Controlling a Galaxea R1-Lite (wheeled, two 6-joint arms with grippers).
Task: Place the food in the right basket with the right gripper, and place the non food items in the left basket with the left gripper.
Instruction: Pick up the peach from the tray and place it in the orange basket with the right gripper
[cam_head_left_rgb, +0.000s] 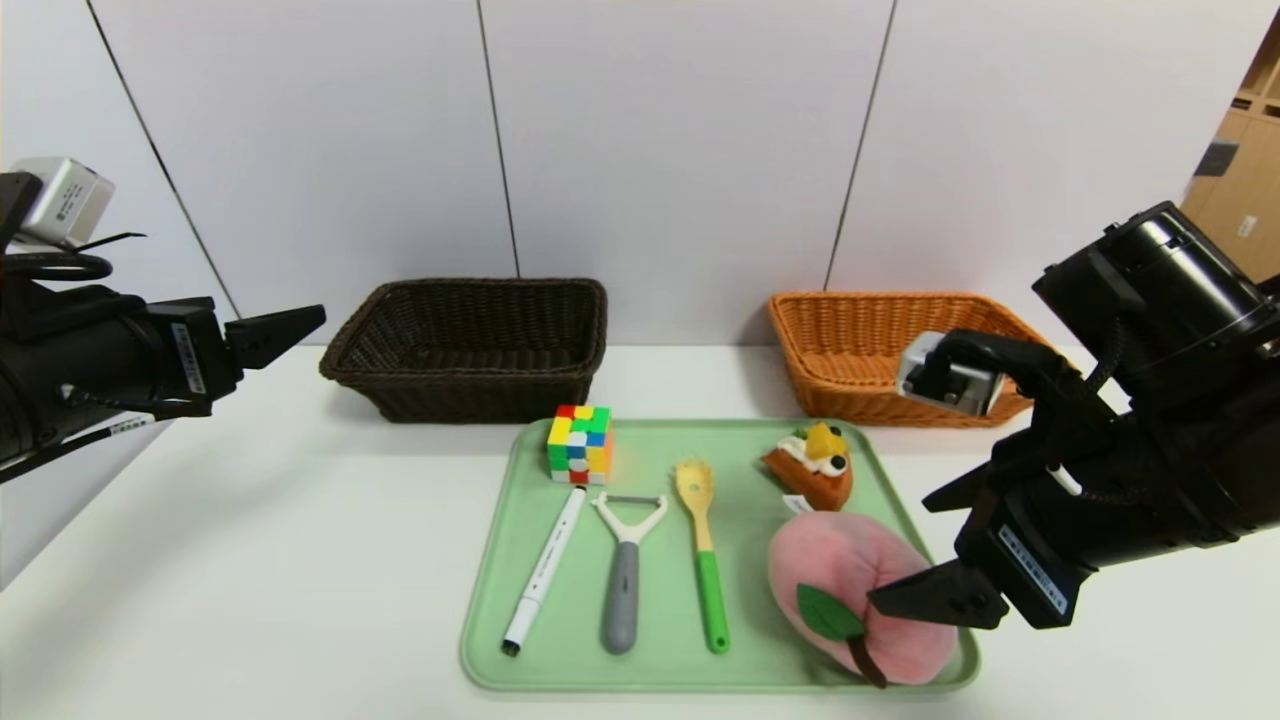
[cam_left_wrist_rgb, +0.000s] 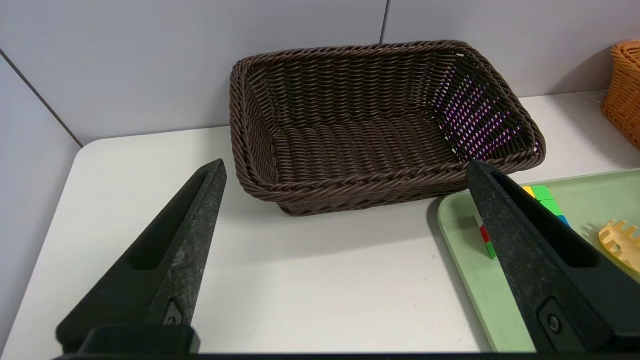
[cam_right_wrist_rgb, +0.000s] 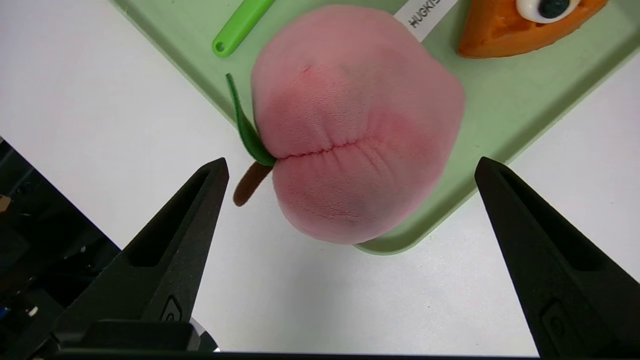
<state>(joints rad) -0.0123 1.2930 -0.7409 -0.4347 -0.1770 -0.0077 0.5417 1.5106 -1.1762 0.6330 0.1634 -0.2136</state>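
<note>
The pink plush peach (cam_head_left_rgb: 850, 590) lies at the near right corner of the pale green tray (cam_head_left_rgb: 760, 520), beside the cake slice (cam_head_left_rgb: 812, 465). The puzzle cube (cam_head_left_rgb: 580, 444), white marker (cam_head_left_rgb: 545, 570), peeler (cam_head_left_rgb: 625, 570) and spork (cam_head_left_rgb: 702, 550) also lie on the tray. My right gripper (cam_head_left_rgb: 900, 553) is open and empty, just above and beside the peach (cam_right_wrist_rgb: 350, 115), which sits ahead of its fingertips in the right wrist view (cam_right_wrist_rgb: 351, 161). My left gripper (cam_head_left_rgb: 290, 330) is open and empty, held high at the far left, facing the empty dark brown basket (cam_left_wrist_rgb: 370, 125).
The dark brown basket (cam_head_left_rgb: 470, 345) stands behind the tray at the left, and the orange-tan basket (cam_head_left_rgb: 860, 350) behind it at the right; both stand against the wall. The peach overhangs the tray's near rim (cam_right_wrist_rgb: 500, 100). Bare white table lies left of the tray.
</note>
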